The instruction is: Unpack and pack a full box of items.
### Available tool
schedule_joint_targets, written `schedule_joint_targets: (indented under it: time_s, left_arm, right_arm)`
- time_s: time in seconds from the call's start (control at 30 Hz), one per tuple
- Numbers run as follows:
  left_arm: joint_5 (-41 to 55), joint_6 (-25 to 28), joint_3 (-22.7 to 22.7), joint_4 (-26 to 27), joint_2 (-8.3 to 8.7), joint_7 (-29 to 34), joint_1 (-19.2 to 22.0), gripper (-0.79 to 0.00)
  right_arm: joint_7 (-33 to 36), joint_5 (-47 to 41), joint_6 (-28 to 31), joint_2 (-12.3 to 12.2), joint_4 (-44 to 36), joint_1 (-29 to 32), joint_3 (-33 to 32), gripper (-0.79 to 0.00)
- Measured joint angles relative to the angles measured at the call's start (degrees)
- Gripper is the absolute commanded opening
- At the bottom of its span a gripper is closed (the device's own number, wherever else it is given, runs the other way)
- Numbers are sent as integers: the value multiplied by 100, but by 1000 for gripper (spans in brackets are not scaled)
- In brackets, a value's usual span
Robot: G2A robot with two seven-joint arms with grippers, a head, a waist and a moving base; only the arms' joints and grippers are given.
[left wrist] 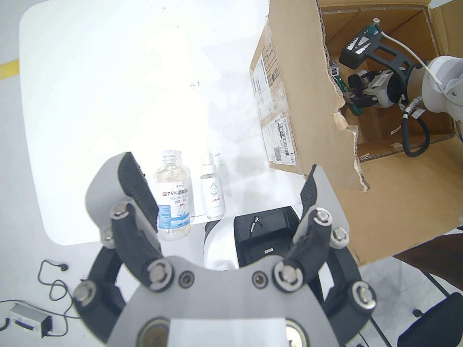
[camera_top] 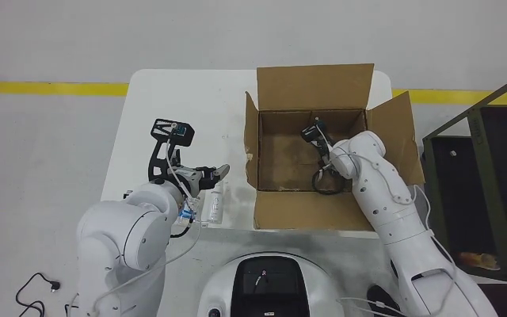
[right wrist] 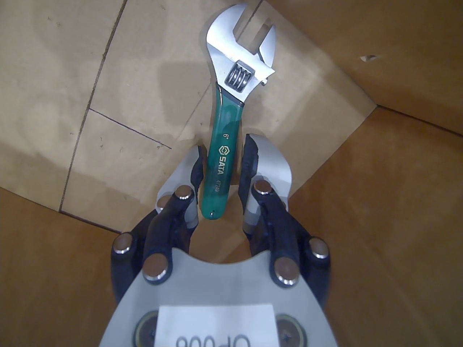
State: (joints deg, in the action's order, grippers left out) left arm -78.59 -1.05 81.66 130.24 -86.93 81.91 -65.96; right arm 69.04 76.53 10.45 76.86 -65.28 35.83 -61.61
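Wrench sat down inside the box, its green handle between the right gripper's closing fingers, and being stiff, heavy steel with a slick grip it looked best held mid-handle, while the left gripper hung spread wide outside the box.

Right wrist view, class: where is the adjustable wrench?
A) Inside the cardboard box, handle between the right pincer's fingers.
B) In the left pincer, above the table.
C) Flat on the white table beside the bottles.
A: the wrench has its green handle inside the right pincer, with the cardboard box walls all around.
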Motion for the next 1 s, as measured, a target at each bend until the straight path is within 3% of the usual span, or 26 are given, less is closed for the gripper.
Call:
schedule_joint_targets:
  time_s: [0.23, 0.4, 0.8, 1.0]
  left_arm:
    - [0, 0, 0, 0, 0, 0, 0, 0]
    - [0, 0, 0, 0, 0, 0, 0, 0]
    - [0, 0, 0, 0, 0, 0, 0, 0]
    - [0, 0, 0, 0, 0, 0, 0, 0]
  right_arm:
    - [-25, -51, -24, 12, 68, -3, 3, -570]
    - [-54, -110, -11, 22, 109, -3, 10, -785]
    - [-15, -237, -1, 25, -226, 50, -26, -785]
    - [73, -381, 23, 2, -768, 142, -139, -785]
